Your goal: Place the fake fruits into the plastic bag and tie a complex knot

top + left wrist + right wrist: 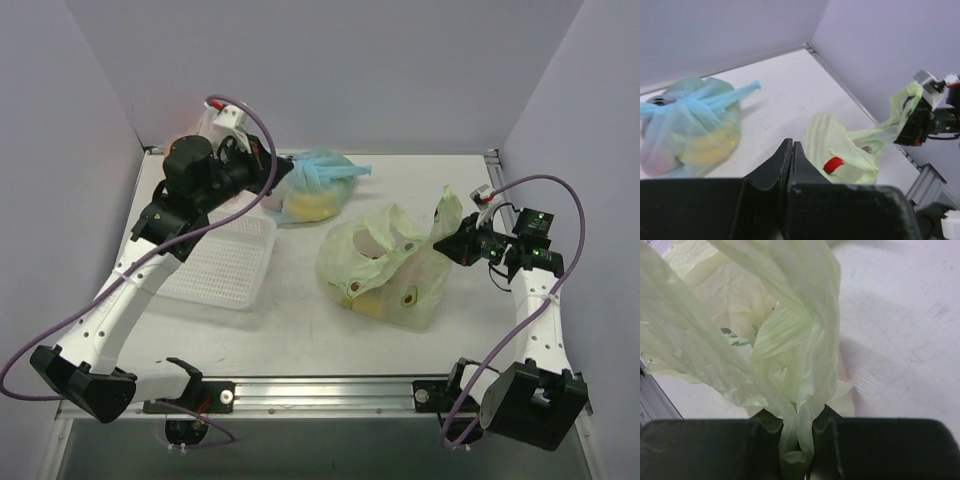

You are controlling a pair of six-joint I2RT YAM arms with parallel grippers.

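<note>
**Bag held by one handle at the right jaws; left jaws shut and empty**

1. Right gripper (pixel 797 432): the jaws are seen clamped on a twisted handle (pixel 805 340) of the bag (pixel 400 270). The pale green film is bunched into a narrow strip between the two fingers, and a short end is visible below the clamping point. From the jaws the handle is drawn taut and fans out ahead into the body of the bag.

2. Bag: the body is found lying on the table (pixel 300 340), ahead of the right jaws and lower than them. The mouth is slack and partly open, with a second loop of film lying loose at the top. The bag is crumpled and slumped rather than upright.

3. Fruits: a red fruit (pixel 833 164) is seen through the film inside the bag. A yellow fruit (pixel 372 303) is made out at the bottom of the bag, on the side away from the right jaws. The other contents cannot be told apart through the film.

4. Left gripper (pixel 791 150): the fingers are pressed together with nothing between them. The gripper is held above the table, well apart from the bag, which lies ahead and to the right of these jaws.

5. Other items: a knotted blue bag (pixel 315 190) is noted ahead and to the left of the left jaws, near them. A white tray (pixel 225 265) lies beneath the left arm.
</note>
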